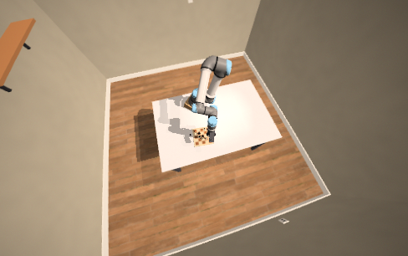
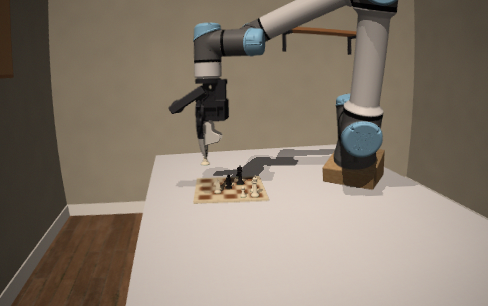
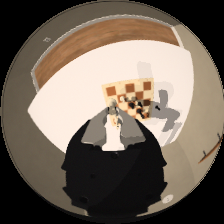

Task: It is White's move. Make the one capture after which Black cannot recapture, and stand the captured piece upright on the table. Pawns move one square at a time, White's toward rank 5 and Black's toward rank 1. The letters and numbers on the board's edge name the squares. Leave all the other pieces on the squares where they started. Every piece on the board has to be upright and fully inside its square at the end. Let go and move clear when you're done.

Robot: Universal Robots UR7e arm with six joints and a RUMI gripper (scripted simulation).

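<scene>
My gripper (image 2: 204, 156) (image 3: 112, 107) is shut on a white piece (image 2: 205, 163) and holds it upright, clear above the chessboard (image 1: 196, 143) (image 2: 205, 197) (image 3: 111, 91). The held piece's type is unclear. On the board stand a white piece (image 2: 218, 187), a black piece (image 2: 228, 182), a taller black piece (image 2: 239, 176), a small white pawn (image 2: 243, 192) and a tall white piece (image 2: 255, 188), with more white partly hidden behind it. A small black piece (image 1: 191, 135) (image 3: 157, 107) is on the table just off the board's edge. The square letters are too small to read.
The white table (image 1: 251, 113) (image 2: 300, 240) extends around the board. The arm's wooden base block (image 2: 337, 172) stands at the right in the exterior view. The arm's shadow falls beside the board, across the small black piece's side. A wall shelf (image 2: 320, 31) is far behind.
</scene>
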